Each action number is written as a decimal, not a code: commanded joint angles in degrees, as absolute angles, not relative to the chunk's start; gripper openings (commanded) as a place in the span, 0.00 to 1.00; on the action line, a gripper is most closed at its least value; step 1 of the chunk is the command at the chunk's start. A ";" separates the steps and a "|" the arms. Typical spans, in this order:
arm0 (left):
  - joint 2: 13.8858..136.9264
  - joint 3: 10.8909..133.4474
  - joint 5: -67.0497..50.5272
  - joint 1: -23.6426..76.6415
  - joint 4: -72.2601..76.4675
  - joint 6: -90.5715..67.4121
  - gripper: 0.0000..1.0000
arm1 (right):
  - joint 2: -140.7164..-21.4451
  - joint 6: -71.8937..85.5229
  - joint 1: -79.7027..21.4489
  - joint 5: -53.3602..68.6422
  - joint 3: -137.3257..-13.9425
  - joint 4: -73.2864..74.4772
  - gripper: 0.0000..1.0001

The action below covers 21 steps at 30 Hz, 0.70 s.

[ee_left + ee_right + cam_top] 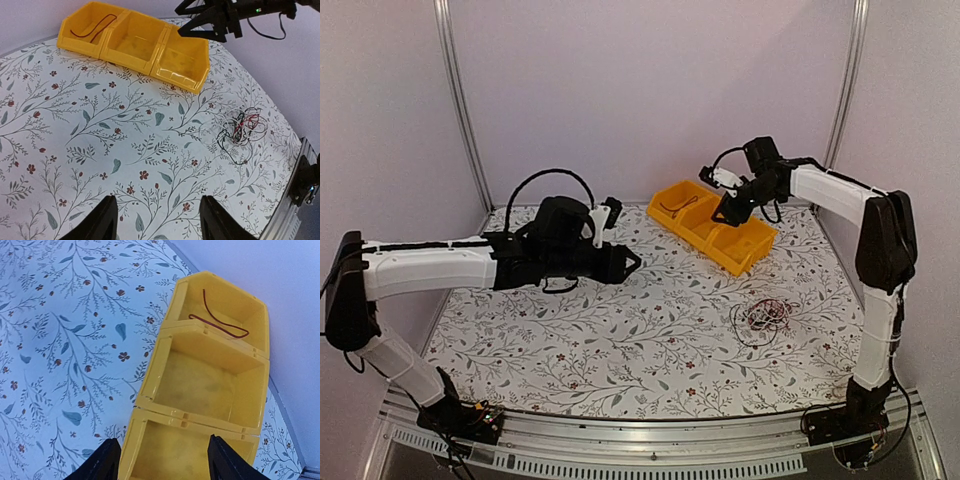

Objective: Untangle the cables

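The cables lie as a small loose tangle [765, 315] of black, red and white wires on the floral table at the right, also in the left wrist view [242, 127]. One red-brown cable [217, 322] rests alone in the far yellow compartment [678, 207]. My left gripper [159, 220] hovers open over bare table near the middle [630, 262], well left of the tangle. Above the nearest yellow compartment my right gripper [165, 460] stands open with nothing between its fingers [723, 215].
Three joined yellow bins [745, 262] sit at the back right of the table [175, 75]; the middle and near compartments [200, 415] hold nothing. Walls close the back and right sides. A metal rail runs along the table's near edge.
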<state>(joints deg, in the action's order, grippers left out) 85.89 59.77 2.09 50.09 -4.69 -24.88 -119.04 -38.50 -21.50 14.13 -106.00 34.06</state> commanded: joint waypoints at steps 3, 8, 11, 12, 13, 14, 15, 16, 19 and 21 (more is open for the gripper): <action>92.38 64.30 -3.46 50.36 -4.16 -22.89 0.58 | -96.00 -38.14 -19.47 21.63 -87.90 41.80 0.72; 94.02 63.97 -5.32 50.52 -3.09 -23.05 0.58 | -85.90 -41.80 -18.13 20.53 -77.36 53.61 0.82; 95.57 64.98 -6.78 50.59 -2.90 -23.09 0.58 | -81.88 -42.58 -14.94 22.19 -73.42 59.68 0.81; 96.21 65.48 -7.33 50.60 -2.94 -23.11 0.58 | -80.24 -43.24 -13.57 22.57 -72.55 61.73 0.80; 97.02 65.93 -7.90 50.59 -2.98 -23.11 0.58 | -79.11 -44.03 -11.95 22.75 -71.61 63.58 0.77; 97.49 66.38 -8.46 50.62 -3.06 -23.07 0.58 | -78.44 -45.83 -10.14 22.76 -70.77 65.52 0.73; 98.07 66.77 -8.92 50.69 -3.07 -23.11 0.57 | -77.68 -47.05 -8.20 22.70 -69.90 66.97 0.69; 98.44 67.13 -9.37 50.80 -3.15 -23.03 0.57 | -77.34 -48.78 -6.27 22.62 -69.27 68.06 0.63; 99.29 68.04 -10.13 50.89 -3.20 -22.61 0.57 | -77.07 -54.07 -2.28 21.78 -66.91 69.43 0.56; 99.60 68.45 -10.47 50.94 -3.16 -22.25 0.57 | -77.23 -57.04 -1.77 20.21 -64.32 67.89 0.53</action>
